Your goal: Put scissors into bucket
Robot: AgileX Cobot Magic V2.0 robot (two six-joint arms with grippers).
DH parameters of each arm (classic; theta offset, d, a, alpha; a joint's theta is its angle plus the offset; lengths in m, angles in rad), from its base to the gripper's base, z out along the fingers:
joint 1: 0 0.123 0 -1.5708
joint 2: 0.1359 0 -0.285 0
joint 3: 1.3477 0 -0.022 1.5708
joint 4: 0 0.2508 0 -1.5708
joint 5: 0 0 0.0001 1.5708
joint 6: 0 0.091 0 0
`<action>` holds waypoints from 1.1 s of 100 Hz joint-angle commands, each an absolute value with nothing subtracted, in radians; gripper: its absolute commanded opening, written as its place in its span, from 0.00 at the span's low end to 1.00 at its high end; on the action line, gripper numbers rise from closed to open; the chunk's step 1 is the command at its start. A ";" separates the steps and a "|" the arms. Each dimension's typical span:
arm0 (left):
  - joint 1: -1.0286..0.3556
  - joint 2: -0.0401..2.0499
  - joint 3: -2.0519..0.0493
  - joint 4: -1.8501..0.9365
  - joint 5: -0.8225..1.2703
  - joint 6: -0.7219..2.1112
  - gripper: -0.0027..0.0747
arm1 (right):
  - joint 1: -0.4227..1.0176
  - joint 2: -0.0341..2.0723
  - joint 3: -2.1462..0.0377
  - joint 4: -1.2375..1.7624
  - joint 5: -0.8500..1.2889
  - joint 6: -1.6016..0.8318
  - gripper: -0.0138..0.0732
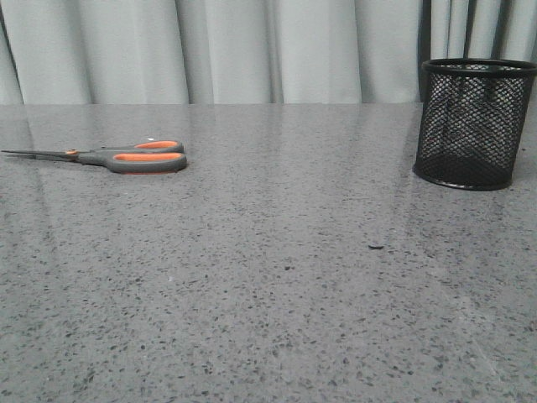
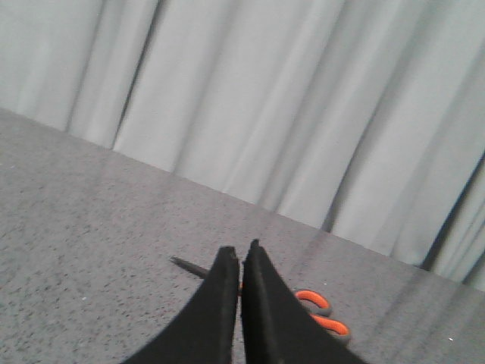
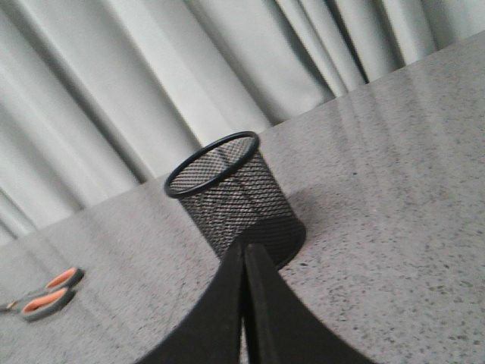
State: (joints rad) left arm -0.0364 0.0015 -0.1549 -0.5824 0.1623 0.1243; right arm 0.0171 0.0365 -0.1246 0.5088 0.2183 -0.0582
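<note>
The scissors (image 1: 126, 157) lie flat on the grey table at the left, blades pointing left, handles dark grey with orange loops. The black wire-mesh bucket (image 1: 471, 122) stands upright at the far right. Neither arm shows in the front view. In the left wrist view my left gripper (image 2: 241, 249) is shut with nothing in it, and the scissors (image 2: 322, 312) lie beyond it, partly hidden by the fingers. My right gripper (image 3: 245, 246) is shut and empty, with the bucket (image 3: 233, 200) just beyond its tips and the scissors (image 3: 47, 292) far off.
A speckled grey tabletop (image 1: 285, 277) stretches between scissors and bucket. Pale curtains (image 1: 252, 50) hang along the table's far edge.
</note>
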 commanded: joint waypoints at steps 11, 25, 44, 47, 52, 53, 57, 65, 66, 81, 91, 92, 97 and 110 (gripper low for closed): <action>-0.033 0.167 -0.405 -0.457 0.354 0.156 0.01 | 0.012 0.234 -0.326 0.434 0.359 -0.064 0.10; -0.033 0.320 -0.581 -0.413 0.551 0.273 0.01 | 0.012 0.383 -0.471 0.367 0.530 -0.064 0.10; -0.033 0.465 -0.733 -0.413 0.684 0.329 0.01 | 0.012 0.488 -0.600 0.358 0.637 -0.066 0.10; -0.033 0.480 -0.746 -0.413 0.693 0.329 0.01 | 0.012 0.496 -0.615 0.358 0.642 -0.066 0.10; -0.033 0.507 -0.766 -0.413 0.712 0.342 0.01 | 0.012 0.506 -0.630 0.358 0.643 -0.066 0.10; -0.033 0.511 -0.770 -0.413 0.714 0.345 0.01 | 0.012 0.508 -0.632 0.358 0.643 -0.066 0.10; -0.033 0.529 -0.780 -0.413 0.729 0.354 0.01 | 0.012 0.516 -0.639 0.358 0.645 -0.066 0.10; -0.033 0.559 -0.785 -0.415 0.744 0.354 0.01 | 0.012 0.528 -0.651 0.358 0.650 -0.103 0.11; -0.033 0.562 -0.785 -0.415 0.744 0.354 0.01 | 0.012 0.531 -0.654 0.358 0.650 -0.108 0.12; -0.033 0.603 -0.785 -0.437 0.745 0.354 0.16 | 0.014 0.563 -0.658 0.358 0.641 -0.151 0.23; -0.033 0.623 -0.785 -0.468 0.721 0.354 0.40 | 0.015 0.585 -0.667 0.374 0.645 -0.153 0.38; -0.033 0.625 -0.785 -0.468 0.719 0.354 0.42 | 0.015 0.587 -0.670 0.375 0.645 -0.153 0.41; -0.033 0.633 -0.785 -0.470 0.706 0.354 0.55 | 0.015 0.598 -0.680 0.377 0.645 -0.153 0.49; -0.033 0.672 -0.808 -0.470 0.697 0.419 0.60 | 0.015 0.623 -0.707 0.383 0.643 -0.153 0.57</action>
State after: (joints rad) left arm -0.0364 0.6412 -0.7586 -0.4353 0.7686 0.3762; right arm 0.0171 0.6033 -0.6564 0.3627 0.7066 -0.1363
